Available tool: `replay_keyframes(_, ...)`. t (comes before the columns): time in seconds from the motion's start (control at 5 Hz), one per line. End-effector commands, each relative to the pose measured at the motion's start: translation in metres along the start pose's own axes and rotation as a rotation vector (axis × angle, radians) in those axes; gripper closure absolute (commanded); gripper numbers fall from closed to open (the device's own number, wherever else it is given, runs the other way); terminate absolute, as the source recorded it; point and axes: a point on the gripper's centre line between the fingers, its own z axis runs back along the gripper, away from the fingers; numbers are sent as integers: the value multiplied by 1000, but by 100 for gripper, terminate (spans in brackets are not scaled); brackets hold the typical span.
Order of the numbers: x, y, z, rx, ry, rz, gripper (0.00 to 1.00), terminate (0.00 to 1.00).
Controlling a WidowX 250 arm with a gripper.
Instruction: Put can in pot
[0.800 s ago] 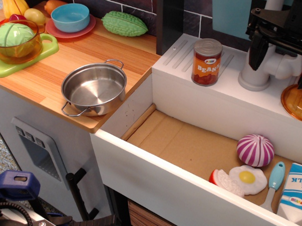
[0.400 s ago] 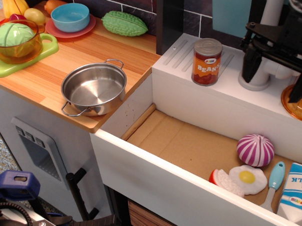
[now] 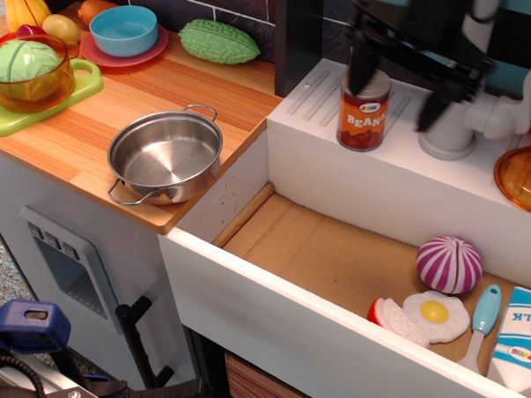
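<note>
Gripper [image 3: 400, 86] blurred above can [image 3: 364, 112], jaws spread, one finger in front of can's top, other well right. Can upright on white ledge [image 3: 307, 96], ungrasped. Pot [image 3: 166, 157] empty on counter [image 3: 86, 119], ready to receive.

The claw [image 3: 397, 92] is matte black all over, two long, flat fingers [image 3: 361, 67] hanging from a broad, boxy black block. Its edges look angular and hard, though motion blur smears them, so any screws or markings are lost to me. Behind the block a paler, whitish-grey rounded section rises out of the picture, the sink's faucet. No cables stand out.
</note>
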Motion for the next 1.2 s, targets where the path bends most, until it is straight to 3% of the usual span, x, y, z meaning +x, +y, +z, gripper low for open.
replay_keyframes(0.0, 24, 39, 38, 17, -179, 8, 0, 0)
replay_keyframes(0.4, 54, 54, 24, 54, -265, -17, 0, 0)
replay_keyframes(1.0, 69, 42, 6, -3, -294, -25, 0, 0)
